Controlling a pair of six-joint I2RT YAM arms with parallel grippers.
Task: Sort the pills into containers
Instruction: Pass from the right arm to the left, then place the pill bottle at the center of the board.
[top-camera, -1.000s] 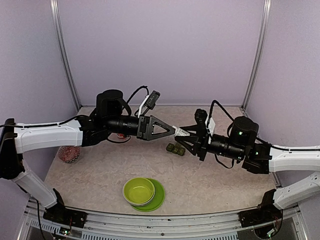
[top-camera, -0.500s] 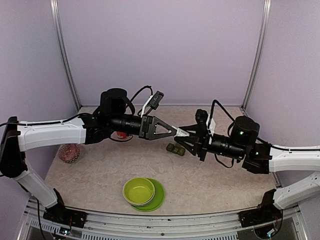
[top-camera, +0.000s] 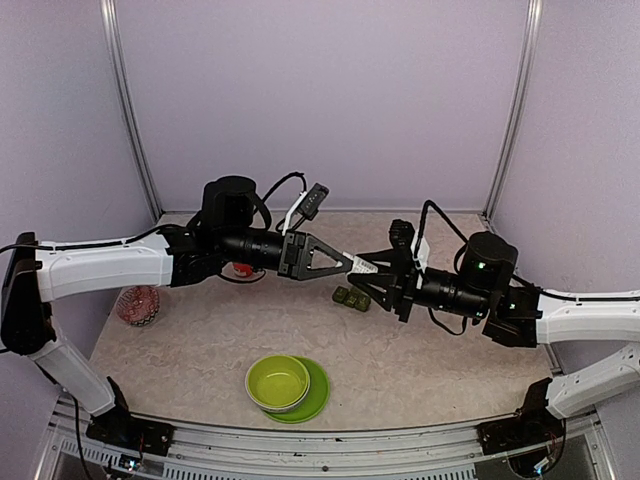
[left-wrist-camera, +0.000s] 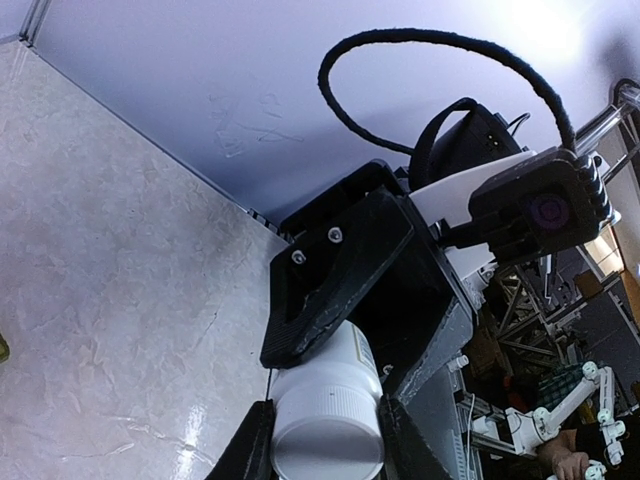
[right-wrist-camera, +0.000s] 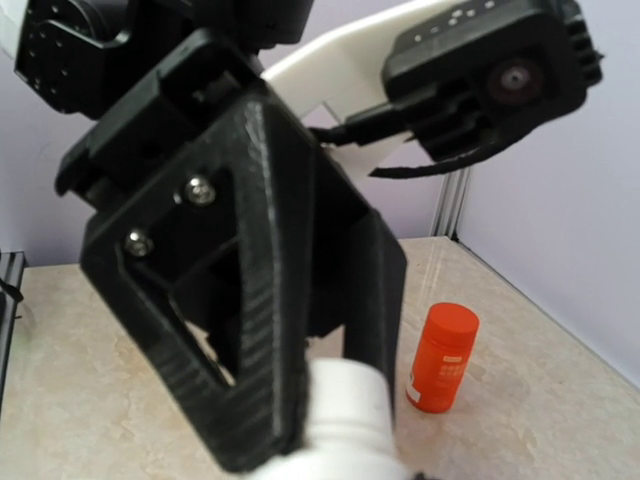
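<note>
Containers: the dark green containers (top-camera: 351, 298) lie on the table (top-camera: 450, 350) near its middle, beyond the lime-green bowl (top-camera: 277, 380) and not touched by either arm. The strip lies flat. Its long axis runs roughly left to right in the top view, with the right end slightly nearer the arms. At this size it cannot be told whether the compartments' lids are shut or what is inside them.

The bowl stands on a green plate (top-camera: 318, 396) at the near side of the table, and its inner surface shows plain lime green.

An orange-red bottle (right-wrist-camera: 443, 357) stands upright on the table with its cap on, toward the back and well apart from the strip. A reddish round item (top-camera: 137, 305) rests near the left edge of the table; what it is cannot be told.

Tools: both arms reach inward and meet in the air above the strip, with a white bottle (left-wrist-camera: 322, 400) between them. The bottle lies horizontally, its long axis in line with the two tools, and one round end faces the left wrist camera.

The left tool (left-wrist-camera: 325, 440) is closed narrow on the bottle. Its fingers (left-wrist-camera: 255, 450) press on opposite sides of the near end.

The right tool (top-camera: 366, 268) is also closed narrow, gripping the far end of the same bottle. In the right wrist view its own fingers fall below the frame. Only the bottle's white body shows there, with the left tool's black frame filling most of the picture.
</note>
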